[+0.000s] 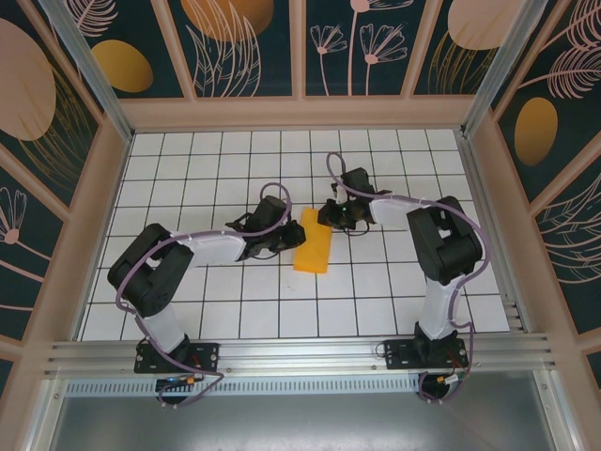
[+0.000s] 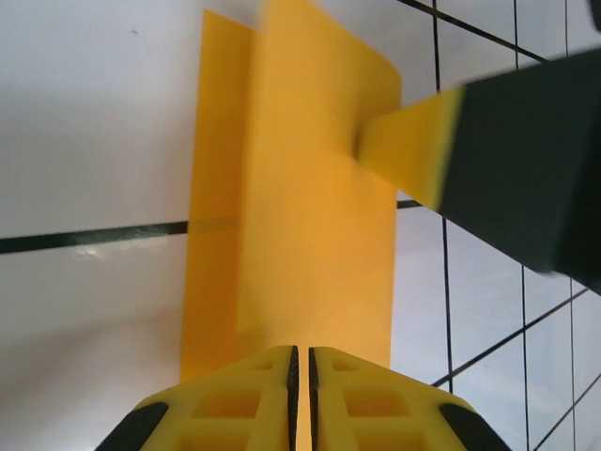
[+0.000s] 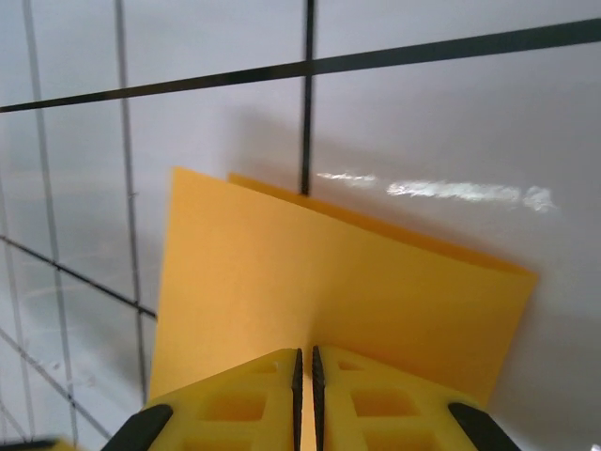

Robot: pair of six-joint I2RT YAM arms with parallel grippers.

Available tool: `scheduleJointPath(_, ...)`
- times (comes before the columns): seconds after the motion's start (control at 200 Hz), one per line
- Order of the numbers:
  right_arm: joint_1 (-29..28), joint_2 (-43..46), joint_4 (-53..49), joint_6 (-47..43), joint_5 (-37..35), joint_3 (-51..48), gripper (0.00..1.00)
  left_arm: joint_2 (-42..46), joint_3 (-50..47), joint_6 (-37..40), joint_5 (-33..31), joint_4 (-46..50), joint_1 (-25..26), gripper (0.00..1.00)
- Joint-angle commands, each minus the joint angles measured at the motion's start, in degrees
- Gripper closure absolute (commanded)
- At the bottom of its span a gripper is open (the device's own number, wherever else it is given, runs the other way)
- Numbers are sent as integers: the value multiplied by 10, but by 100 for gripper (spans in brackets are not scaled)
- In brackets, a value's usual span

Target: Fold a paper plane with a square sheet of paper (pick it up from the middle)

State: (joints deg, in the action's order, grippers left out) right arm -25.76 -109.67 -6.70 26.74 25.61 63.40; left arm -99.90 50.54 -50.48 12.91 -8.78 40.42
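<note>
Overhead view; wrist close-ups of paper (image 2: pixel 310 216)

White tabletop (image 1: pixel 188 169), black grid lines, glossy, glare patches. Dark teal wall panels (image 1: pixel 394 56) on three sides: orange ovals (image 1: pixel 122 66), pale pink plant outlines. Beige frame posts (image 1: pixel 297 47). Aluminium rail (image 1: pixel 300 349) along near edge.

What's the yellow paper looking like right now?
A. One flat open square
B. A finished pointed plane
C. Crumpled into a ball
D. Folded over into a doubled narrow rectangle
D: from above the paper is a narrow rectangle, and both wrist views show a second layer's edge peeking out behind the top one.
</note>
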Motion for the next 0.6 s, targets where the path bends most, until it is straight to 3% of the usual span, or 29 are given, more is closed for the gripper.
scheduleJointPath(0.0, -1, -12, -34, -9, -46, 17, 88, 13, -2, -12, -13, 5, 16, 86)
scheduleJointPath(0.27, -1, 49, -19, 66, -104, -49, 88, 12, 9, -36, -30, 5, 64, 86)
scheduleJointPath(0.59, 1, 155, 47, 132, -58, -155, 87, -36, 0, -91, -26, -55, 125, 88)
